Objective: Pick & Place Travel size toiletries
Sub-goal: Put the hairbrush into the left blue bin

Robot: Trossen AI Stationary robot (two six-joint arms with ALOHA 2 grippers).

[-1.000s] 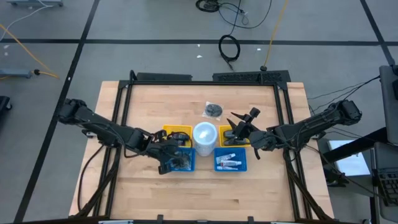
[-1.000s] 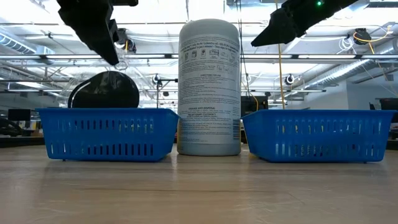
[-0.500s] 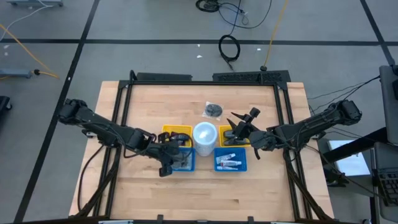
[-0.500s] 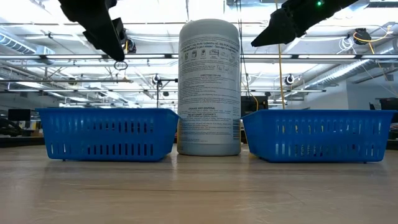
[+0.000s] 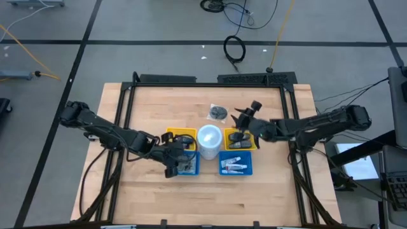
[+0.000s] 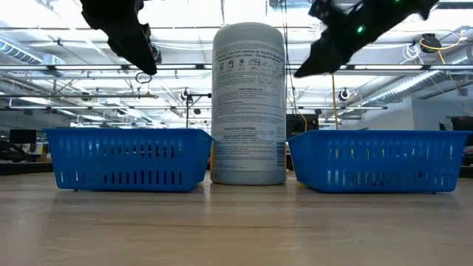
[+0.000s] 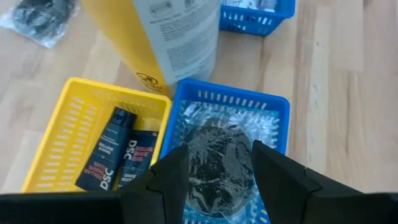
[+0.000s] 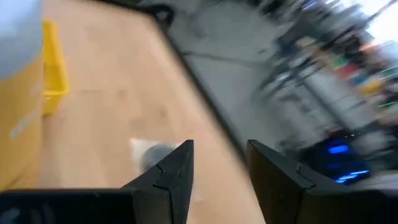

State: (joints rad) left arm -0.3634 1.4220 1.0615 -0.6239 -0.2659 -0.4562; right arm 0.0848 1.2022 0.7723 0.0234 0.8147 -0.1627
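Small white tubes, the travel size toiletries point(image 5: 234, 166), lie in the right blue basket point(image 5: 248, 172); the left wrist view shows them far off point(image 7: 254, 4). My left gripper point(image 7: 217, 158) hovers open over the left blue basket point(image 7: 281, 107), where a clear bag with a round black thing in it lies on the bottom. My right gripper point(image 5: 241, 121) stands open above the right yellow basket point(image 5: 252, 147), empty, pointing toward the table's far edge.
A tall white wipes canister point(image 5: 208, 137) stands between the baskets. The left yellow basket point(image 7: 68, 134) holds dark navy DSC bottles point(image 7: 107, 148). Another clear bag with a round black thing in it lies on the wood behind the canister. Bare wood lies near the front edge.
My left gripper has opened and let go of the bag with the round black thing in it, which hung above the left blue basket and has dropped into it. My right gripper has swung toward the table's far edge and turned, still open.
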